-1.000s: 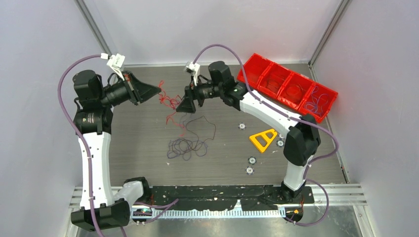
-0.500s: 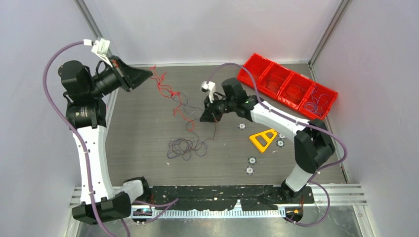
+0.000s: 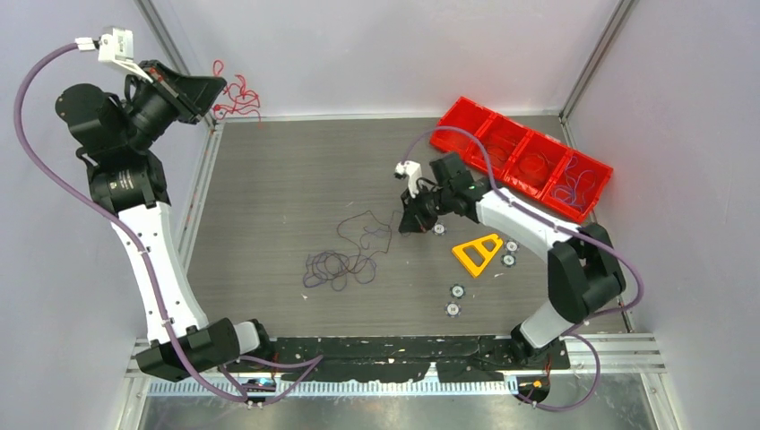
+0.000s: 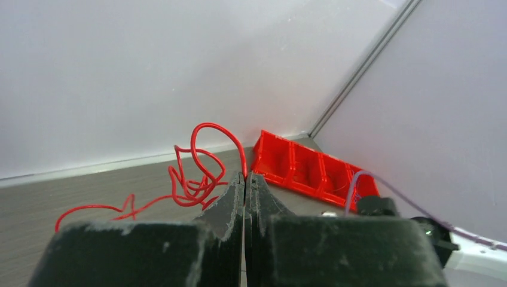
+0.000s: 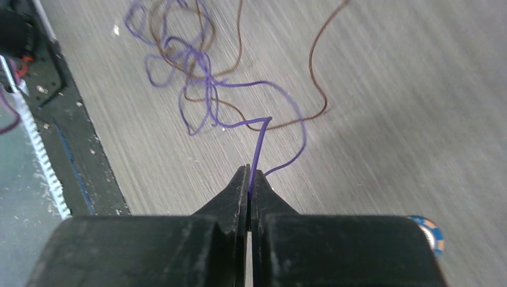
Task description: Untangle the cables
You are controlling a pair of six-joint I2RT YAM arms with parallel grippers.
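Observation:
My left gripper (image 3: 215,86) is raised high at the back left corner, shut on a curly red cable (image 3: 235,94) that dangles from its tips; the left wrist view shows that red cable (image 4: 197,173) looping out of the gripper (image 4: 245,177). My right gripper (image 3: 405,226) is low over the table right of centre, shut on a purple cable (image 5: 257,152) that runs from the gripper (image 5: 249,178) to a loose clump of purple and brown cables (image 5: 191,72). That clump (image 3: 339,262) lies on the table left of the right gripper.
A red divided bin (image 3: 520,154) with wires in its compartments stands at the back right. A yellow triangular piece (image 3: 478,253) and several small round discs (image 3: 455,292) lie on the table near the right arm. Walls close in at the back and sides.
The left gripper has lifted up and to the back left, pulling the red cable free of the clump. The right gripper moved right and down, and shut on the purple cable.

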